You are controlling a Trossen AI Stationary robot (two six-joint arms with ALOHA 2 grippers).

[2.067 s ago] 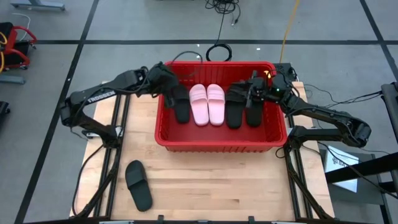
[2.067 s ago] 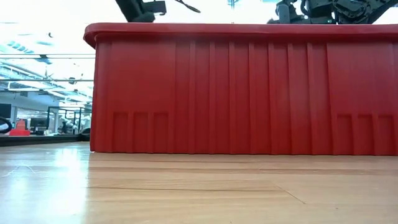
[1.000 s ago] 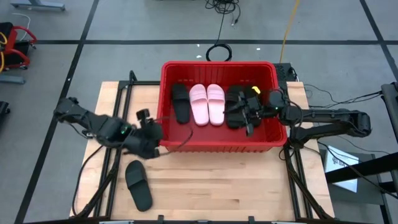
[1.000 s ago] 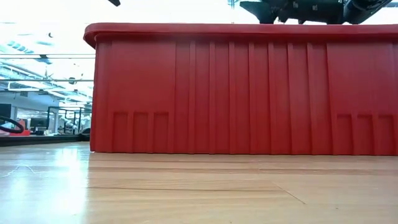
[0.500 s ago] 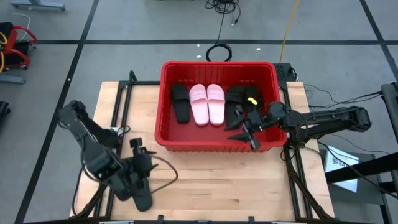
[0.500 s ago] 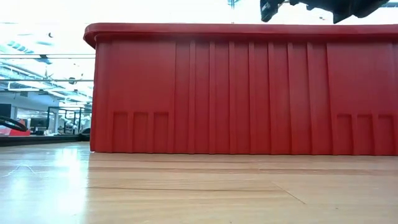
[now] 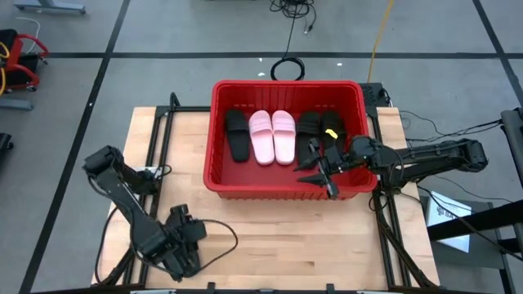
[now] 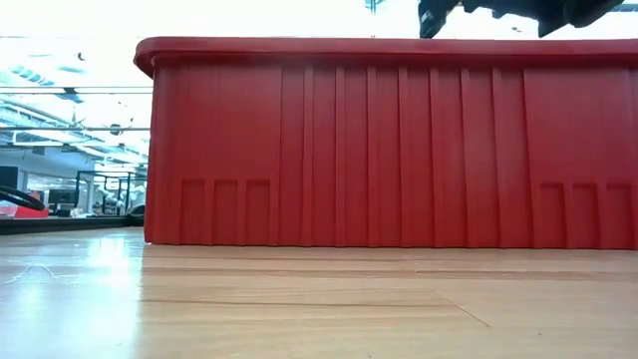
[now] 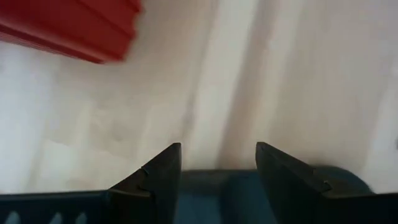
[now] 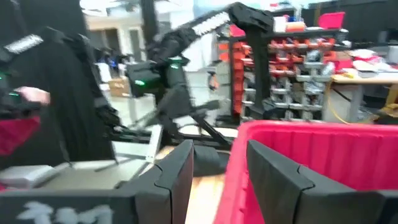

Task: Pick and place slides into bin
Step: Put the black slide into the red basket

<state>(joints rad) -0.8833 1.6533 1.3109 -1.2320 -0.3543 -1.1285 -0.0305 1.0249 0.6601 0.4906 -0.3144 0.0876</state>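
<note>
The red bin (image 7: 286, 84) stands at the table's far middle. In it lie a black slide (image 7: 237, 135), two pale pink slides (image 7: 272, 137) and two more black slides (image 7: 319, 131). My left gripper (image 7: 186, 245) is open near the table's near left edge, low over the last black slide (image 9: 217, 194). That slide shows between its fingers in the left wrist view and is hidden under the gripper in the high view. My right gripper (image 7: 320, 173) is open and empty above the bin's near right part. My left gripper comes at the black slide on the table from above, one finger (image 9: 163, 168) on either side of it. I cannot tell whether the fingers touch it.
The bin's near wall (image 8: 399, 150) fills the low view, and its corner (image 9: 74, 31) shows in the left wrist view. Bare wooden table (image 7: 310, 237) lies between the bin and the near edge. Cables (image 7: 286, 67) lie on the floor behind the bin.
My left gripper has gone from beside the bin's near left corner toward the table's near edge and down over the black slide lying there. My right gripper has drawn back from the black slides in the bin toward the bin's near wall.
</note>
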